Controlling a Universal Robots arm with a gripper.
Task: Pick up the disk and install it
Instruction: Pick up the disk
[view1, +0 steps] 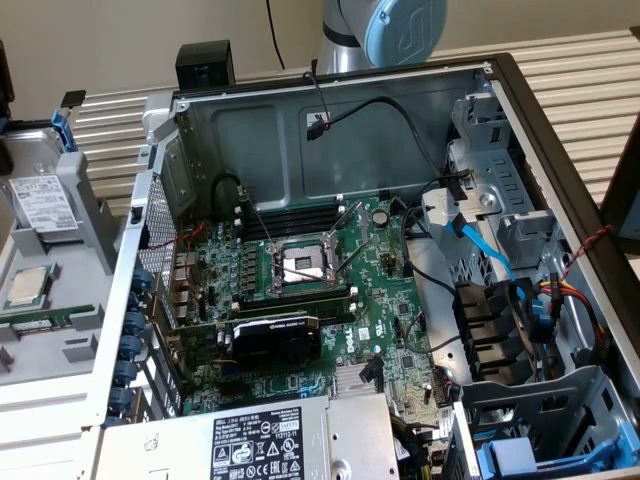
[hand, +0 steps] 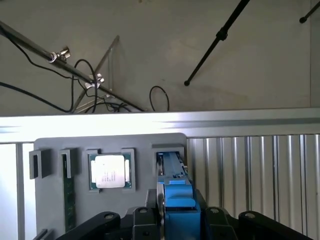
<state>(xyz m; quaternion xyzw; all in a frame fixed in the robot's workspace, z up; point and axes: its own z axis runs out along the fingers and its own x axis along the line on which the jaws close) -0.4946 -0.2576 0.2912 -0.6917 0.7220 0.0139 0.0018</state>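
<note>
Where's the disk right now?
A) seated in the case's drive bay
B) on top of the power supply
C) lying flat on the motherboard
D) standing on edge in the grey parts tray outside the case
D: the disk stands on edge in a slot of the grey parts tray, beside the processor chip, outside the computer case.

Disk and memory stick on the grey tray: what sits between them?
The processor chip, in its own recess, sits between the disk and the memory stick. The wrist view shows it, and the exterior view too.
</note>
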